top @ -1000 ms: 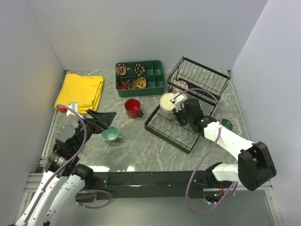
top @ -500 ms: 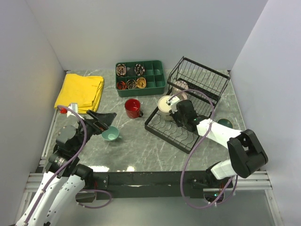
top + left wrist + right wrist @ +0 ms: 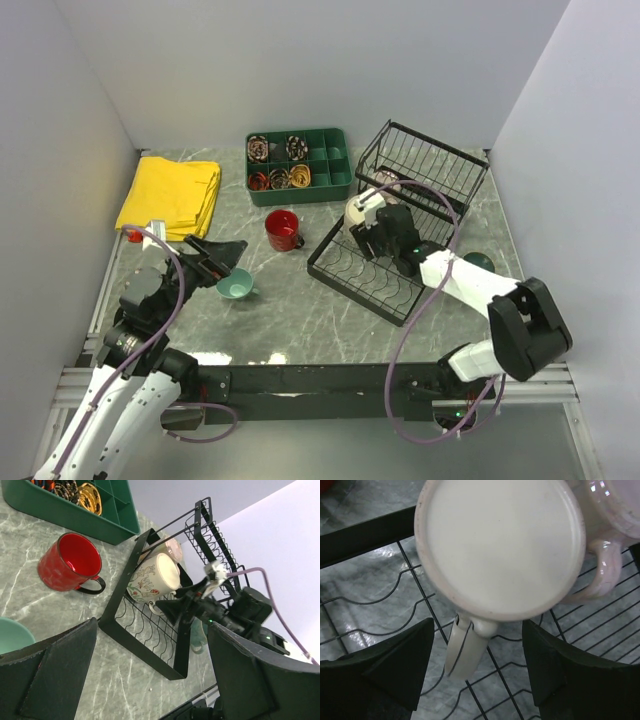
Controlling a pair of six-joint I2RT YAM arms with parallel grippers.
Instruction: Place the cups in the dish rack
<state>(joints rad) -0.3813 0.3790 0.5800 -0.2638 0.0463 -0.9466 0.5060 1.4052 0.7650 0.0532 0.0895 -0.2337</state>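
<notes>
A cream cup [image 3: 500, 545] sits bottom up on the dish rack [image 3: 420, 165] floor, its handle pointing at my right gripper [image 3: 477, 665]. That gripper is open, with a finger on each side of the handle and clear of it. A beige-pink cup [image 3: 610, 510] stands against the cream one. On the table lie a red cup [image 3: 283, 229], a small light teal cup [image 3: 234, 287] and a larger teal cup [image 3: 480, 263] right of the rack. My left gripper [image 3: 215, 258] hangs open and empty just left of the light teal cup.
A green compartmented tray [image 3: 298, 165] with small items stands behind the red cup. A folded yellow cloth [image 3: 170, 195] lies at the back left. White walls close the table on three sides.
My right gripper has opened and let go of the cream cup, which now rests on the rack floor. The left arm has not moved.
</notes>
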